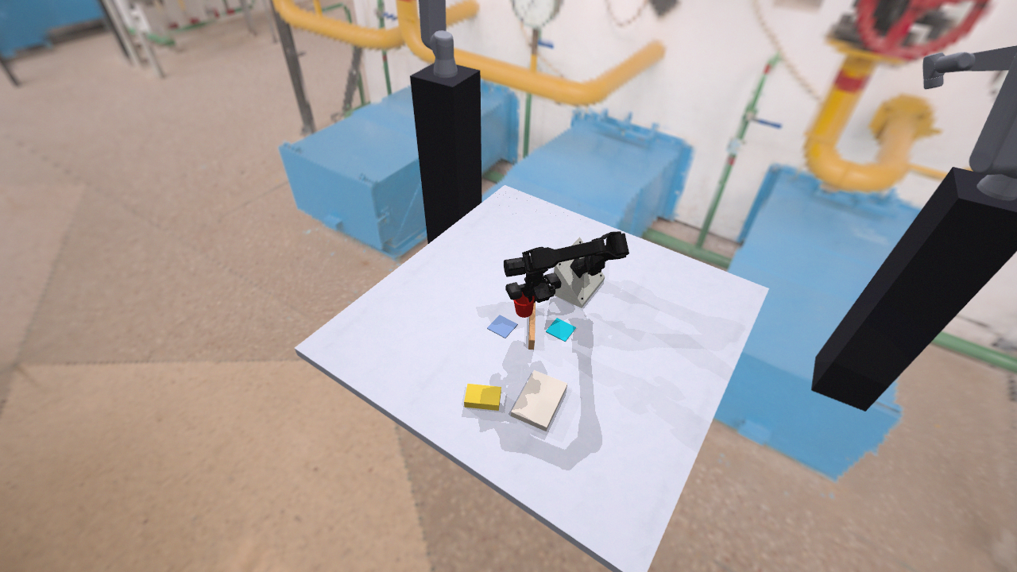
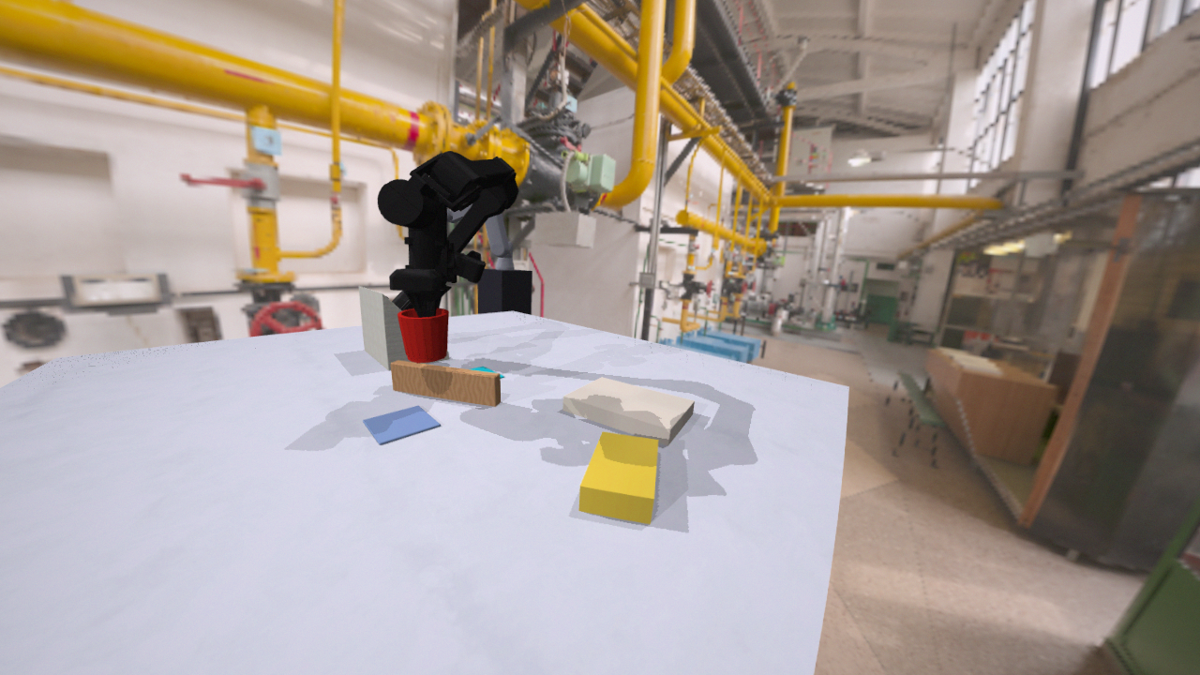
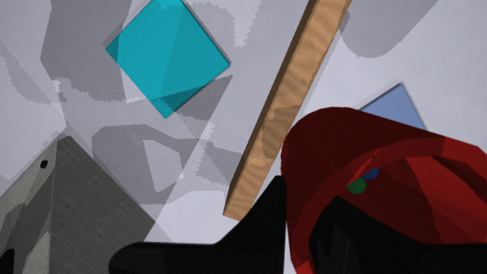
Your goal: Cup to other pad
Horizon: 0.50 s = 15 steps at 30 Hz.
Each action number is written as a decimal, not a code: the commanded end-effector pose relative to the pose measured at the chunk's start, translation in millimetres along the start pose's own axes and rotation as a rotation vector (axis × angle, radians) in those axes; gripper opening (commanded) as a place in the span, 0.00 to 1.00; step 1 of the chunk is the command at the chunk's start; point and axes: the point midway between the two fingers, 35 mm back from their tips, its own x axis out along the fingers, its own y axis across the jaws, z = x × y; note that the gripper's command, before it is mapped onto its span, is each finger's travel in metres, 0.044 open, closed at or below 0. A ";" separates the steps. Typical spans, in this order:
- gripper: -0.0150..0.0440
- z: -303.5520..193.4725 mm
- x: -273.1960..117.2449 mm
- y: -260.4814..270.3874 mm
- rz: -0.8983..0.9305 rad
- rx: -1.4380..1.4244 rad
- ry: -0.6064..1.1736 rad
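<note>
Yellow block [image 1: 482,396] [image 2: 619,478] near cream slab [image 1: 539,400] [image 2: 629,408], both flat on white table [image 1: 398,334] [image 2: 251,537]; blue machinery casings [image 1: 355,170] behind.

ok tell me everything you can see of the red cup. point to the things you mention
The red cup [image 1: 523,307] [image 2: 424,337] [image 3: 323,144] looks plastic, with faceted sides tapering downward and an open rim. It is held up off the table by the gripper [image 2: 426,313], one finger inside and one outside its wall. A green marble [image 3: 357,186] and a blue one [image 3: 370,173] show inside. It hangs near one end of the wooden bar [image 1: 531,330] [image 2: 445,383] [image 3: 297,84].
</note>
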 end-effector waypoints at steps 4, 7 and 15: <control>0.25 6.2 -0.2 13.2 0.001 0.007 -0.006; 0.25 8.7 -0.4 18.4 0.001 0.008 -0.006; 0.25 15.3 -1.0 32.1 0.002 0.008 -0.006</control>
